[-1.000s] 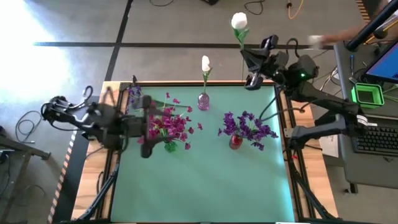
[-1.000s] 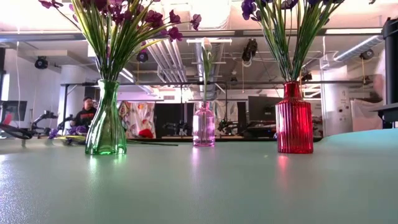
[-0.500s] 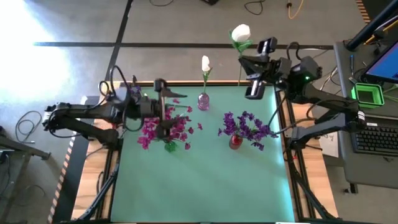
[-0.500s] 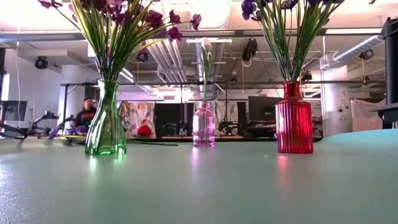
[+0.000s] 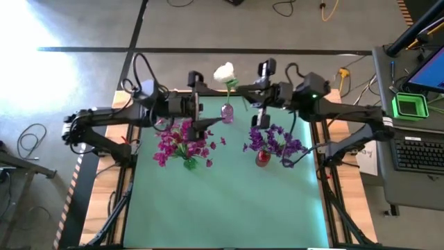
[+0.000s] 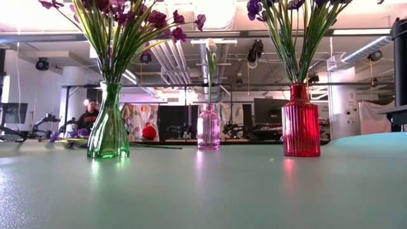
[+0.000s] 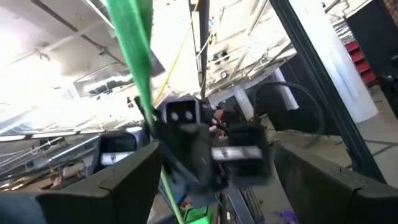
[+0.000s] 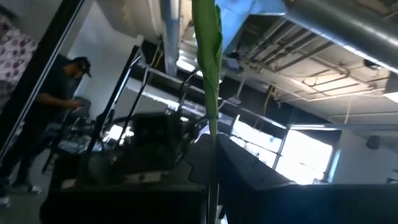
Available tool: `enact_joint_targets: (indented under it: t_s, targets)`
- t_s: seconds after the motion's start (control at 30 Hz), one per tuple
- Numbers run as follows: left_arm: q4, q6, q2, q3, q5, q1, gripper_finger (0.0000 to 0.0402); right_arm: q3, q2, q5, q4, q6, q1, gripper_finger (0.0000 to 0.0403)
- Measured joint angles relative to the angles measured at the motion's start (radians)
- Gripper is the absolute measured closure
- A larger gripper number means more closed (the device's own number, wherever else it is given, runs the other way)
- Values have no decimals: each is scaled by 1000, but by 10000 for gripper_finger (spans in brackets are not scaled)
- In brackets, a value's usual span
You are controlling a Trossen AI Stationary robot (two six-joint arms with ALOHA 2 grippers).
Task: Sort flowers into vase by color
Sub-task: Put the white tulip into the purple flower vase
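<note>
Both arms have swung inward since the earlier frame. Right pincer (image 5: 244,89), clamped on a white flower (image 5: 224,72), hangs by the pink vase (image 5: 227,112); left pincer (image 5: 201,104) gapes wide nearby. Three vases: green (image 5: 189,164) with magentas, red (image 5: 262,158) with purples, pink with one white. Nearly done; some purple stems appear loose on the bench (image 6: 203,184).

Glossy glass vases (image 6: 300,122), matt green tabletop (image 6: 203,191)
</note>
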Motion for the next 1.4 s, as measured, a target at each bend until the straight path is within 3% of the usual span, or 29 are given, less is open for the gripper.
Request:
enact_joint_targets:
  t_s: [0.53, 0.9, 1.07, 1.4]
  targets:
    - [-46, -34, 11, 84, 33, 8, 112, 55, 65, 27, -86, -84, 59, 390]
    - [-111, -57, 116, 251, 38, 8, 157, 55, 65, 53, -83, -85, 59, 390]
    - [-117, -86, 144, 282, 53, 8, 206, 55, 65, 55, -89, -85, 59, 390]
    - [-161, -122, 109, 276, 52, 8, 373, 55, 64, 53, -96, -69, 59, 385]
